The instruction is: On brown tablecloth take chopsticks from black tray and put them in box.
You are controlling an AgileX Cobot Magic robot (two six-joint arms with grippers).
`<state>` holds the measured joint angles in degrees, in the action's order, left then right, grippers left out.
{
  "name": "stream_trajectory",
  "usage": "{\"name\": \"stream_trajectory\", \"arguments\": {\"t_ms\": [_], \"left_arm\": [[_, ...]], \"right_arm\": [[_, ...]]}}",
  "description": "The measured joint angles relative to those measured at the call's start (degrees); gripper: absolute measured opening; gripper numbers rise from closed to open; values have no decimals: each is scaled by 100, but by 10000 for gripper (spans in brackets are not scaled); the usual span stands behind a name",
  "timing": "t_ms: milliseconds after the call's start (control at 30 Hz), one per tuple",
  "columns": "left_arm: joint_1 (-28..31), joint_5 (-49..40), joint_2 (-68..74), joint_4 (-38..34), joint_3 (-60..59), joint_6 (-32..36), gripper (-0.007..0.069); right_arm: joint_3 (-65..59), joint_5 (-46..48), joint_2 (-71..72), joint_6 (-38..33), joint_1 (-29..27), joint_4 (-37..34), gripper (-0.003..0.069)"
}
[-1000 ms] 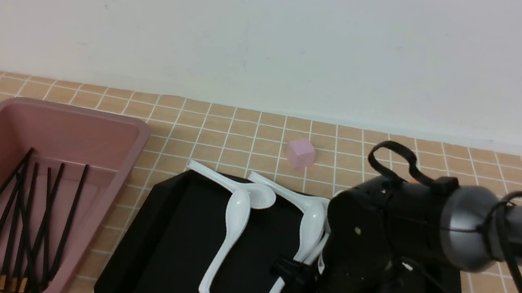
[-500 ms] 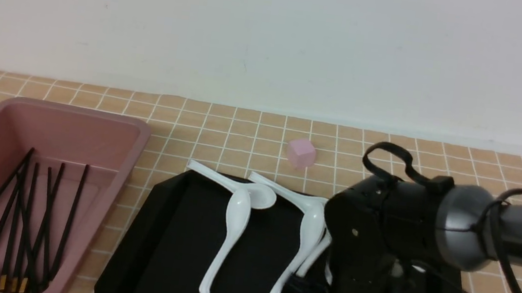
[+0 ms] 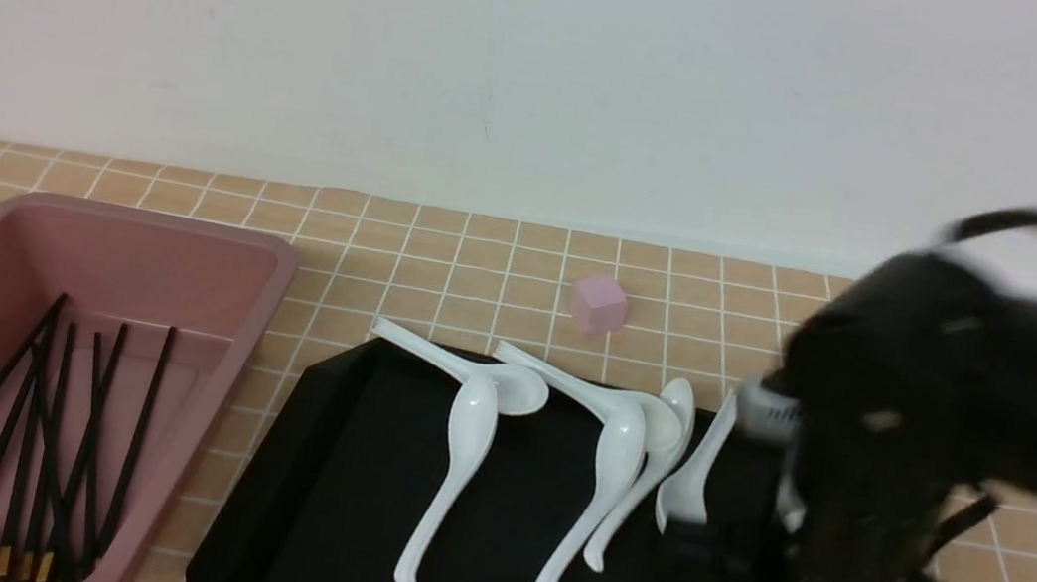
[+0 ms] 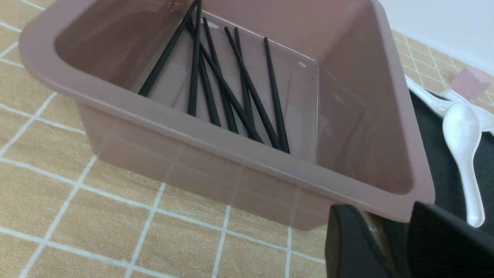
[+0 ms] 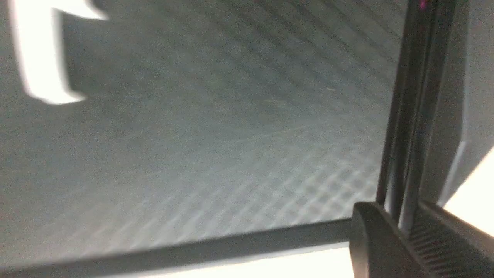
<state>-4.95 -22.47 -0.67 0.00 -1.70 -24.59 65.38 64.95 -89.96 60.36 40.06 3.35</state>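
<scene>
Chopsticks (image 5: 410, 116) are in the grip now: two thin black sticks pinched tight between the fingers of the right gripper (image 5: 401, 211). They run out over the floor of the black tray (image 3: 349, 509) close to its rim, and whether their far ends touch the tray I can't tell.

And here's the change. A second ago the right arm (image 3: 917, 384) lay low across the right half of the tray. Now it has swung up and off to the right, smeared with motion in the front view. That uncovers more of the white spoons (image 3: 471, 425), with two extra ones showing just beside the arm where it used to block them.

Over on the left, the box (image 3: 278, 251) sits unmoved on the brown tablecloth (image 3: 442, 261). The other chopsticks (image 3: 49, 430) lie inside it exactly as before, gold ends toward the robot. The small pink cube (image 3: 599, 304) beyond the tray hasn't budged either.

The left gripper (image 4: 386, 211) hovers by a corner of the box, fingers a narrow gap apart, nothing between them.
</scene>
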Motion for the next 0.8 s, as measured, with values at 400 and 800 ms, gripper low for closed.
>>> {"name": "stream_trajectory", "arguments": {"t_ms": [400,800], "left_arm": [[0,0,0,0,0,0,239],[0,0,0,0,0,0,239]], "right_arm": [[1648,-2995,-483,-2154,869,-1882,125],[3521,-5098,-3202,-4407,1401,-3393,125]]}}
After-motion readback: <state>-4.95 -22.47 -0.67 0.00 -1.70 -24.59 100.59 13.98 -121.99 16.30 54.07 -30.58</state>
